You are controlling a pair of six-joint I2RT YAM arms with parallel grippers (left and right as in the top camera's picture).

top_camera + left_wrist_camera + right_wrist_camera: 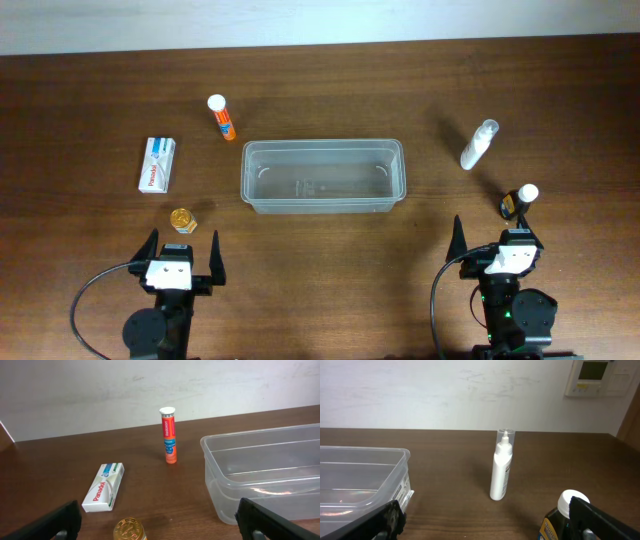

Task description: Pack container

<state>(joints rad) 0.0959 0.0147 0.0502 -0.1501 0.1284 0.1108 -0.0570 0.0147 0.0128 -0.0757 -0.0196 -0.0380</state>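
Overhead, the container [322, 176] sits mid-table, with the left gripper [182, 252] and right gripper [495, 240] near the front edge, both spread wide and holding nothing. The left wrist view lets "Panadol" be read on the box [103, 487], near the tube [168, 435] and jar [129, 529]. The right wrist view alone shows a wall panel [594, 377] behind the spray bottle [501, 466].

The dark brown wood-grain tabletop [320, 80] carries six items, none touching another.

- Centre: the clear container [320, 143], open side up, long axis running left to right.
- Left of it: an upright white-capped orange tube [223, 118], a Panadol box [157, 165] lying flat, and a small gold-lidded jar [183, 220].
- Right of it: an upright white spray bottle [478, 146] and a white-capped dark bottle [519, 201].
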